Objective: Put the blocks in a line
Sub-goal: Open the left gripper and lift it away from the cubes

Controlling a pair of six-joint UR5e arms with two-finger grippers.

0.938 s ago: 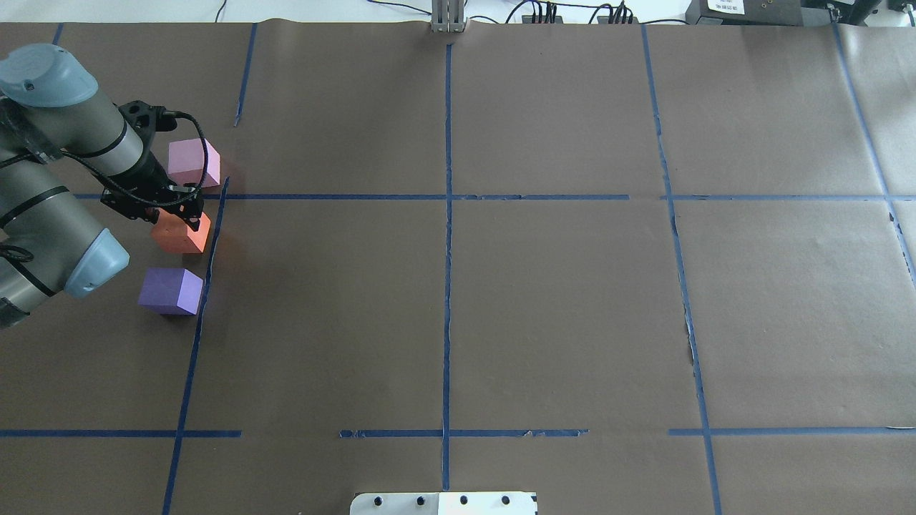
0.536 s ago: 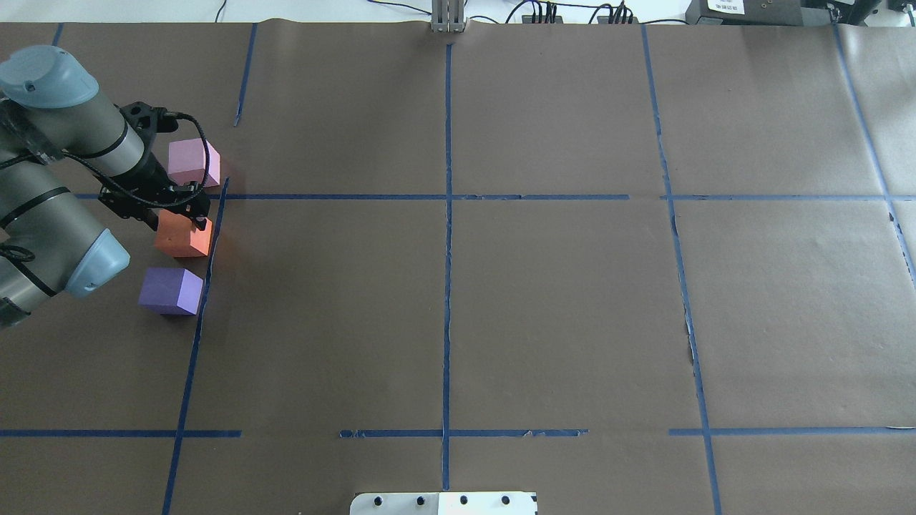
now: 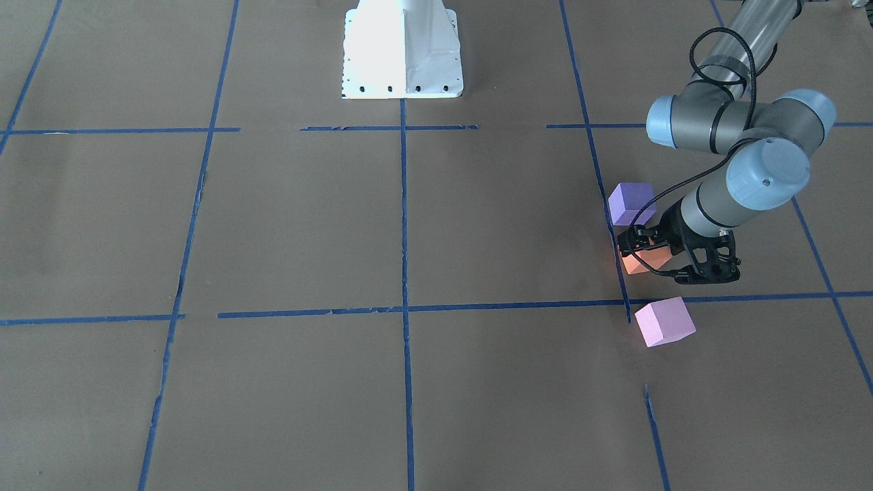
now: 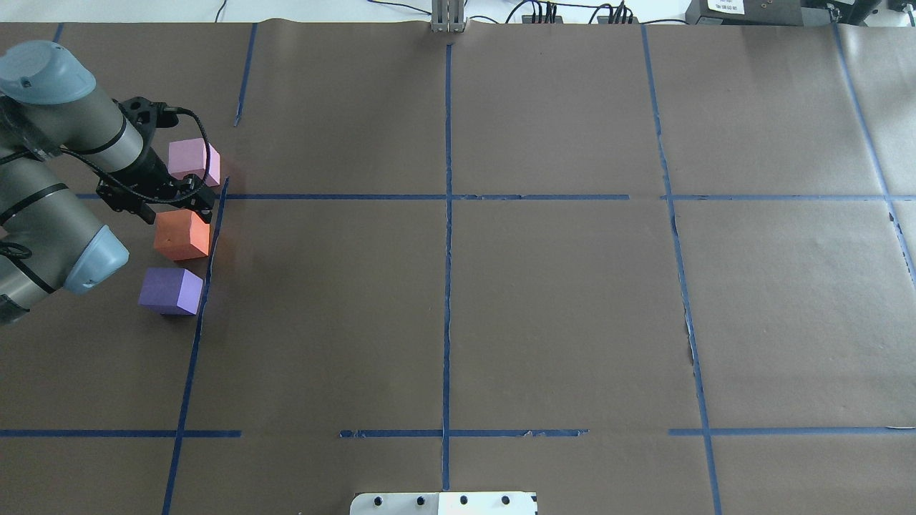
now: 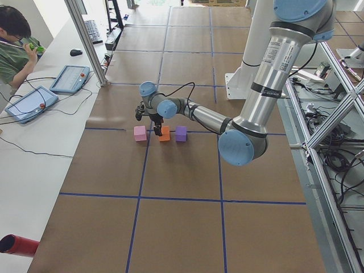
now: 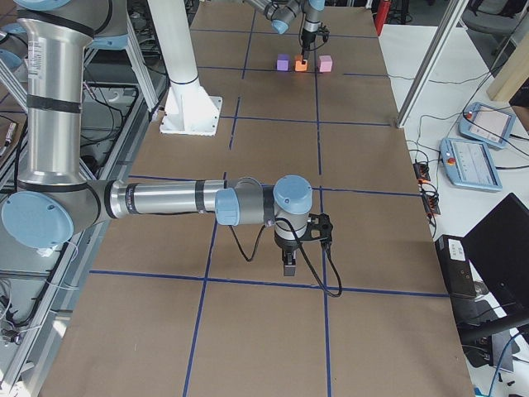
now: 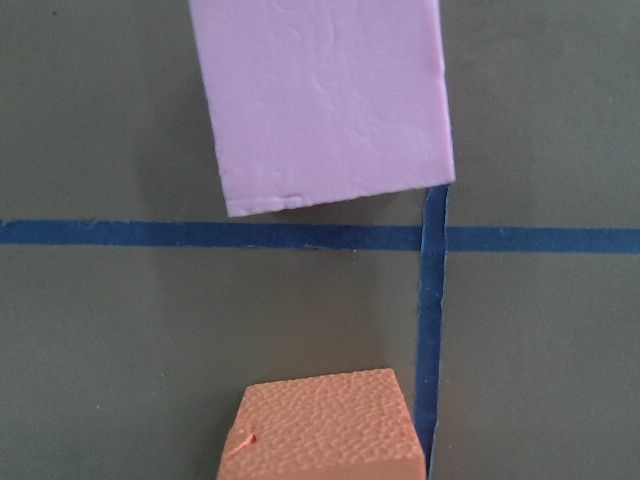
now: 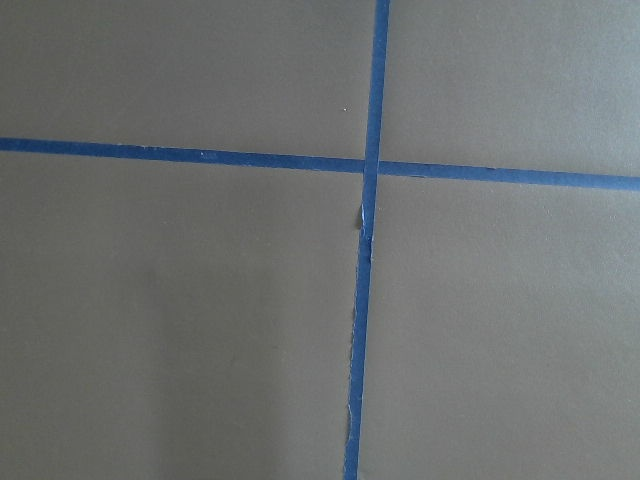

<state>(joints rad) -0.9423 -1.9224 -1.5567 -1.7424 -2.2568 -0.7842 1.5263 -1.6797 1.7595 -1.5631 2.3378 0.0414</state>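
Note:
Three foam blocks stand in a column at the left of the overhead view, next to a blue tape line: the pink-lilac block farthest, the orange block in the middle, the violet-purple block nearest. My left gripper is open and empty, hovering over the orange block's far edge. The left wrist view shows the pink block above and the orange block below. My right gripper shows only in the exterior right view, low over bare paper; it is empty, but I cannot tell whether it is open.
Brown paper with a blue tape grid covers the table. The white robot base plate sits at the near edge. A metal post stands at the far edge. An operator and tablets sit beyond it.
The orange block turned square in the left gripper's grasp and rests on the table. The left gripper has let go of it and drawn back toward the pink block.

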